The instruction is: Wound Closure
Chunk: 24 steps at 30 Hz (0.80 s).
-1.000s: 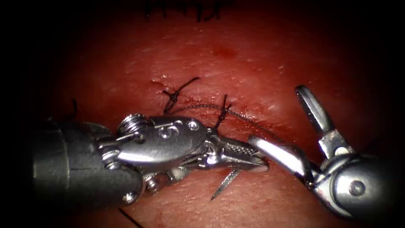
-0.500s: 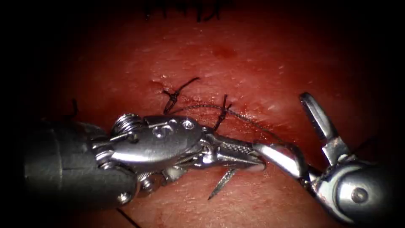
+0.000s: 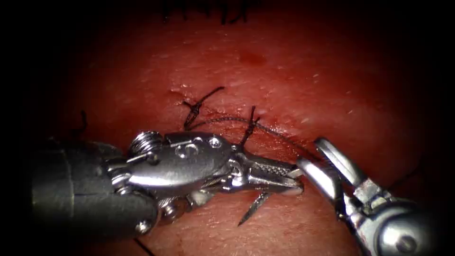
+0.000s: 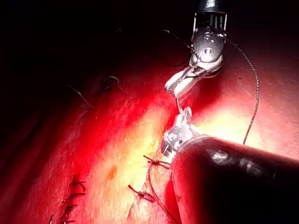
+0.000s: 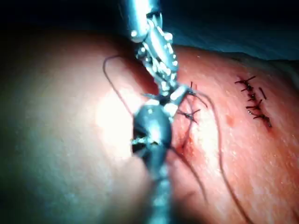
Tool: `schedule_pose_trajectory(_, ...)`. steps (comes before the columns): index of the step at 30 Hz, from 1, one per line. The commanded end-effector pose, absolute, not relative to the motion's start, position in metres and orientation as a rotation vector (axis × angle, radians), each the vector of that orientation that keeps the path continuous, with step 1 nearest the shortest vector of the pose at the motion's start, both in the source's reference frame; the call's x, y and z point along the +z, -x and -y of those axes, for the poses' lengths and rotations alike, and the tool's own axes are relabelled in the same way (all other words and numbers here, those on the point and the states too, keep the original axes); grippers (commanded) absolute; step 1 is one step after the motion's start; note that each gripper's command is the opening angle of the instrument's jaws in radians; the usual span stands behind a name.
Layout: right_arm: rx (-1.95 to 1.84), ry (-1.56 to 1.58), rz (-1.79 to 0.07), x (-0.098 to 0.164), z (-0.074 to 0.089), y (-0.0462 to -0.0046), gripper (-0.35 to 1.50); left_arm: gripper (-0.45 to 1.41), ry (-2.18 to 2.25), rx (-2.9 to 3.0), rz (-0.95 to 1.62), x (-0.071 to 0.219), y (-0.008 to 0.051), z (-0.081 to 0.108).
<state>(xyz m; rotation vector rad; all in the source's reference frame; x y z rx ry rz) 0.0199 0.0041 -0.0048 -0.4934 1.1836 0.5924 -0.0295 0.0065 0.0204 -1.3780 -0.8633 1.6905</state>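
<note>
My left tool (image 3: 296,182) reaches in from the left with its jaws shut on the curved needle (image 3: 253,208). One end of the needle slants down over the tissue (image 3: 294,71), on the near left side of the cut; I cannot tell whether it enters the tissue. My right tool (image 3: 310,152) comes from the right, its jaws still partly open right at the left tool's tip. In the left wrist view the needle (image 4: 178,103) bridges from the right tool (image 4: 173,88) to the left tool (image 4: 186,114). Dark thread (image 3: 279,135) arcs along the cut.
Two knotted stitches (image 3: 192,111) (image 3: 250,124) with short cut ends sit on the cut above the left tool. A row of older stitches (image 3: 208,12) lies at the far edge. Thread (image 4: 254,93) loops loosely over the tissue beside the right tool.
The right tool's jaws, wide open a second ago, have swung partly closed and shifted left and down against the left tool's tip. The left tool and needle have barely moved.
</note>
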Motion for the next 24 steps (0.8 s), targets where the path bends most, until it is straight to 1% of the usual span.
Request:
schedule_pose_trajectory(1,0.583,0.499,-1.176,-0.0043,-0.0037,-0.0197,-0.35,-0.45,1.378,1.689,0.862,0.0207,0.0301,-0.0065)
schedule_pose_trajectory(2,0.568,0.496,-1.165,-0.0043,-0.0038,-0.0193,-0.35,-0.45,1.378,1.689,0.862,0.0207,0.0302,-0.0066)
schedule_pose_trajectory(3,0.553,0.491,-1.155,-0.0043,-0.0038,-0.019,-0.35,-0.11,1.377,1.688,0.862,0.0207,0.0303,-0.0067)
schedule_pose_trajectory(4,0.524,0.484,-1.14,-0.0045,-0.0041,-0.0181,-0.35,0.73,1.365,1.691,0.855,0.0207,0.0307,-0.0071)
schedule_pose_trajectory(6,0.47,0.484,-1.113,-0.0049,-0.0048,-0.0167,-0.35,1.06,1.343,1.699,0.854,0.0206,0.0311,-0.0074)
schedule_pose_trajectory(9,0.403,0.478,-1.056,-0.0055,-0.0064,-0.015,-0.35,1.16,1.299,1.84,0.764,0.0208,0.0314,-0.0073)
schedule_pose_trajectory(12,0.364,0.48,-1.018,-0.005,-0.0078,-0.0143,-0.35,1.15,1.25,1.96,0.658,0.0214,0.0313,-0.007)
schedule_pose_trajectory(14,0.35,0.477,-1.008,-0.0043,-0.0085,-0.0142,-0.35,1.03,1.232,2.021,0.597,0.0219,0.0314,-0.0069)
schedule_pose_trajectory(15,0.344,0.478,-1.002,-0.004,-0.0088,-0.0142,-0.35,0.91,1.223,2.042,0.577,0.0222,0.0314,-0.0068)
schedule_pose_trajectory(16,0.331,0.478,-0.997,-0.0032,-0.0098,-0.0141,-0.35,0.47,1.219,2.097,0.522,0.0231,0.0315,-0.0065)
schedule_pose_trajectory(18,0.325,0.478,-0.99,-0.0025,-0.0106,-0.014,-0.35,0.27,1.192,2.13,0.49,0.0243,0.0317,-0.0063)
schedule_pose_trajectory(19,0.319,0.477,-0.982,-0.0021,-0.0111,-0.014,-0.35,0.12,1.182,2.15,0.476,0.0248,0.0317,-0.0062)
schedule_pose_trajectory(20,0.294,0.478,-0.969,-0.0016,-0.0117,-0.014,-0.35,-0.2,1.159,2.177,0.455,0.0259,0.0317,-0.0062)
schedule_pose_trajectory(23,0.248,0.485,-0.94,-0.0011,-0.0124,-0.0142,-0.35,-0.45,1.13,2.24,0.412,0.0276,0.0317,-0.0062)
schedule_pose_trajectory(24,0.232,0.491,-0.931,-0.001,-0.0126,-0.0142,-0.35,-0.45,1.115,2.268,0.397,0.0283,0.0318,-0.0062)
